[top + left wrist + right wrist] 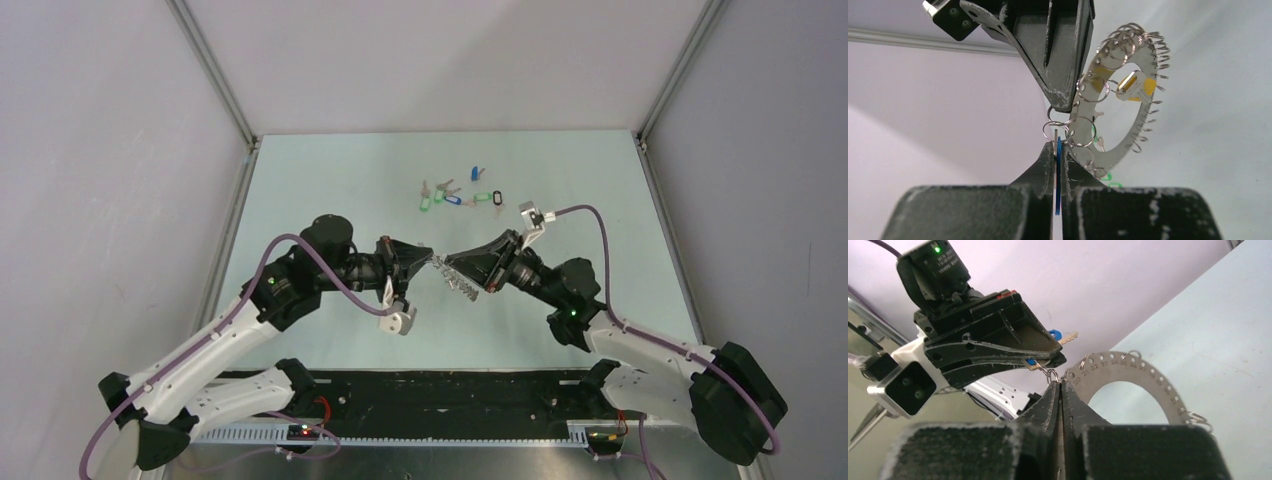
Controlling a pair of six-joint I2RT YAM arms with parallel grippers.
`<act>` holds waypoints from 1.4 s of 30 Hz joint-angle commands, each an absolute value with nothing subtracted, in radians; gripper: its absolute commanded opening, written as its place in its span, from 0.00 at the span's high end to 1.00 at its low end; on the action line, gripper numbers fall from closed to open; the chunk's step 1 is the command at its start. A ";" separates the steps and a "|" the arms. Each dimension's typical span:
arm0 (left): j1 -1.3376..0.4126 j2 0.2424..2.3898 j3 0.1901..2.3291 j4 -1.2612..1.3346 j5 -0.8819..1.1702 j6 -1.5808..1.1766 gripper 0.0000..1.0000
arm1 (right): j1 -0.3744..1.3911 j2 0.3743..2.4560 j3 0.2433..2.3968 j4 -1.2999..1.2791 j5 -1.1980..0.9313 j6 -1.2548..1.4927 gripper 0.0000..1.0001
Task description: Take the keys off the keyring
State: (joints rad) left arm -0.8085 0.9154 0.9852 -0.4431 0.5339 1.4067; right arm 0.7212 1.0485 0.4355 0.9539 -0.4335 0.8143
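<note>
Up top first: two arms reach in over the table [330,180], elbows bent outward, tips nearly nose to nose at mid-table. That's the left claw [428,258], the right claw [452,266], and one keyring [463,282] held up between them. Six tagged keys [452,199] lie loose at the back: three green, two blue, one black. On the left wrist view, the fingers are clenched on one blue tag [1058,170], seen edge-on. On the right wrist view, the fingers are pinched tight at the keyring's rim, and the numbered plate arcs off to the right with a few small rings [1198,417] on its edge.
</note>
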 commanded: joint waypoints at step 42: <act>-0.808 0.840 0.991 -0.383 0.672 1.402 1.00 | 0.705 1.203 0.792 0.700 -1.053 0.129 0.56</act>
